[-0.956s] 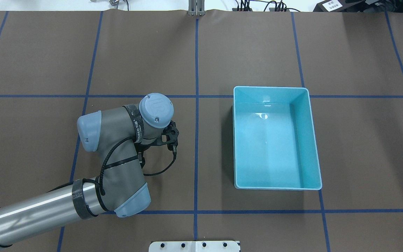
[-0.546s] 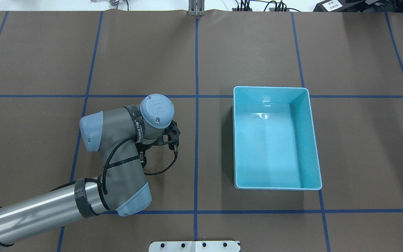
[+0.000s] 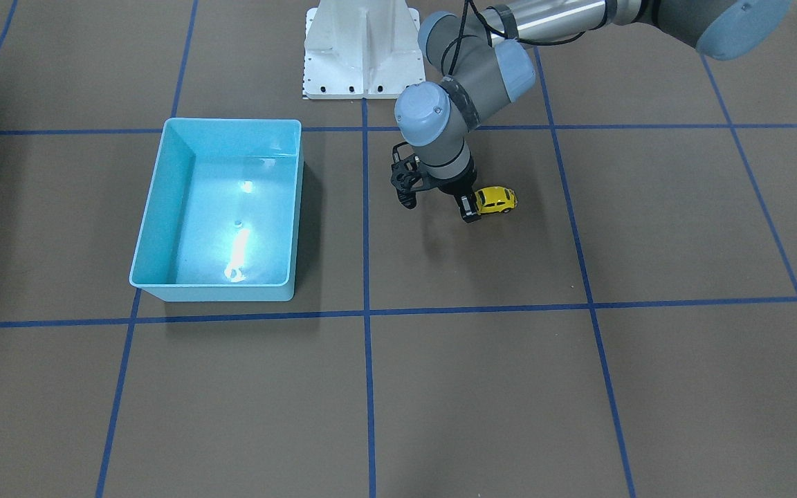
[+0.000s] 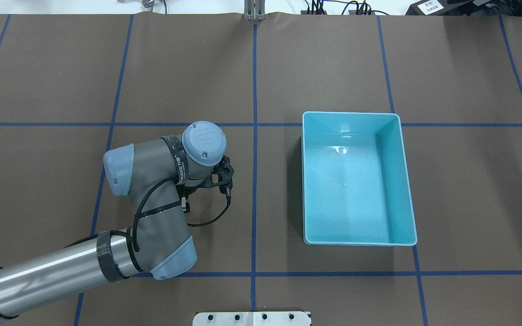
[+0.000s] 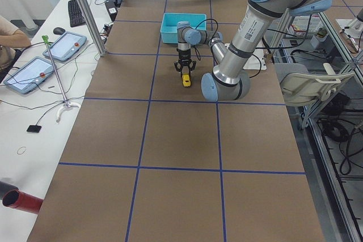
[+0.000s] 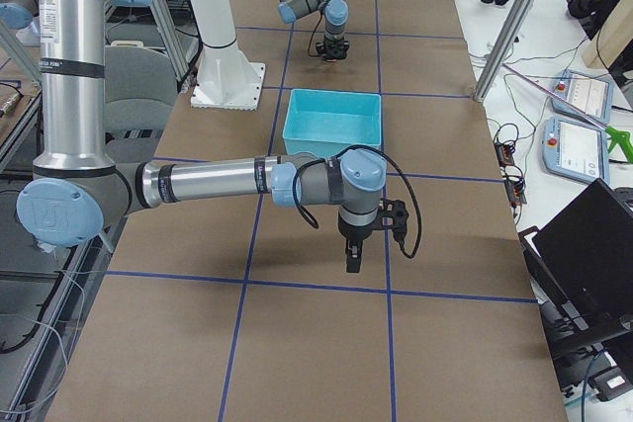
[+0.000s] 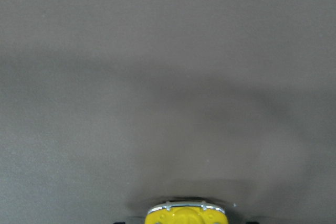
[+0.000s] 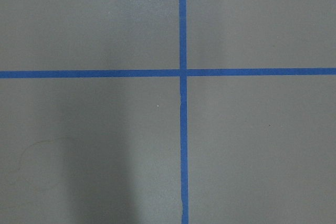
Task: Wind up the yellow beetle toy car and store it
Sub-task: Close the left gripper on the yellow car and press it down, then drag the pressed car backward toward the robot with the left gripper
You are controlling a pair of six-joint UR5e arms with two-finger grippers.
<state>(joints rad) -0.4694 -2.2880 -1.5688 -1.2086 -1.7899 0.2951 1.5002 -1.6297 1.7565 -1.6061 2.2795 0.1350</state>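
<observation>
- Yellow beetle toy car (image 3: 497, 199) sits on its wheels on the table (image 3: 481, 387), well apart from the blue tub (image 3: 231, 122), with the left claw (image 3: 472, 207) low over one end of it. One finger is on each side of the car, and the claw has not yet closed on it. Biggest risk: a loose or off-centre hold lets the car slip when it is dragged backwards, and the spring never winds.
- Next: lifting or letting go with the spring wound could send the car rolling off across the table. The glossy rounded body gives the fingers little to bite on.
- Smaller: the carry to the tub crosses open table. A pinch at one end may let the far end droop, so the car drops short or clips the rim.
- Least: the right claw (image 6: 353, 256) hangs over a tape cross (image 8: 182, 72) on the far side of the tub, well apart from the car. I cannot tell whether it is wide or narrow.
</observation>
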